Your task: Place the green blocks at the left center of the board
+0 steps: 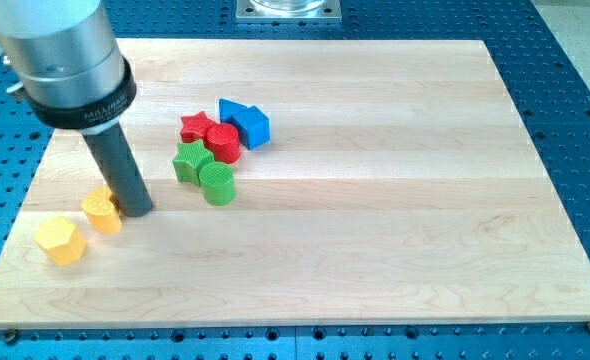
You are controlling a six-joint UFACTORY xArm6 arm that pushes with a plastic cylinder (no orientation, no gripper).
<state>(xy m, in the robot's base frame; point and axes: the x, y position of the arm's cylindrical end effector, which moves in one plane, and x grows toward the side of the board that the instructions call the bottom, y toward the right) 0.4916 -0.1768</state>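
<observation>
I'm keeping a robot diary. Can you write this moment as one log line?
my tip: beside yellow heart, on its right | green star and green cylinder: touching, right of tip, not yet pushed | yellow hexagon: lower left

You are looking at my tip point(140, 211) resting on the wooden board point(375, 200), just right of the yellow heart point(102, 212) and seemingly touching it. A yellow hexagonal block point(59, 240) is sitting further toward the view's left and bottom. Right of my tip, the green star point(189, 161) and green cylinder point(216, 184) are touching, clustered with the red star point(197, 127), red cylinder point(223, 142) and two blue blocks point(245, 122).
</observation>
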